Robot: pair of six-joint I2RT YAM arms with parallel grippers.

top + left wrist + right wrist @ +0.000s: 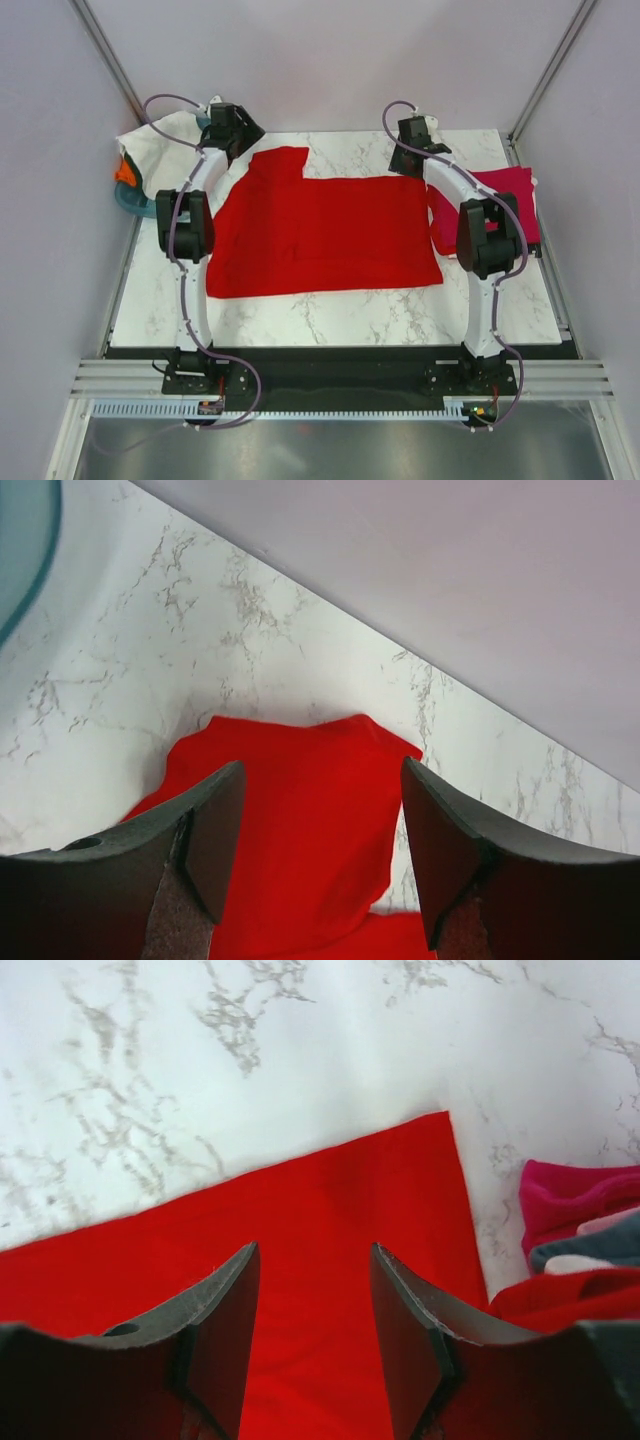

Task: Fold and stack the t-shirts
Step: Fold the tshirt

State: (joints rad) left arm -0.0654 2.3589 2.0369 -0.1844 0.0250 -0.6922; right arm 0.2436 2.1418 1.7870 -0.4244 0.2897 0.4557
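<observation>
red t-shirt (320, 235): spread flat across the middle of the marble counter (330, 320), one sleeve poking out at its far-left corner.
my left tool (320, 770): low over that far-left sleeve, jaws standing wide apart, red cloth showing between them, nothing gripped.
my right tool (315, 1250): low over the red t-shirt's far-right corner, jaws parted, nothing held.
crimson-pink t-shirt (505, 200): piled just beside the red t-shirt's right edge.
white t-shirt (165, 140): bunched up left of the red t-shirt, beyond the sleeve, draped on the teal basket (128, 200).
</observation>
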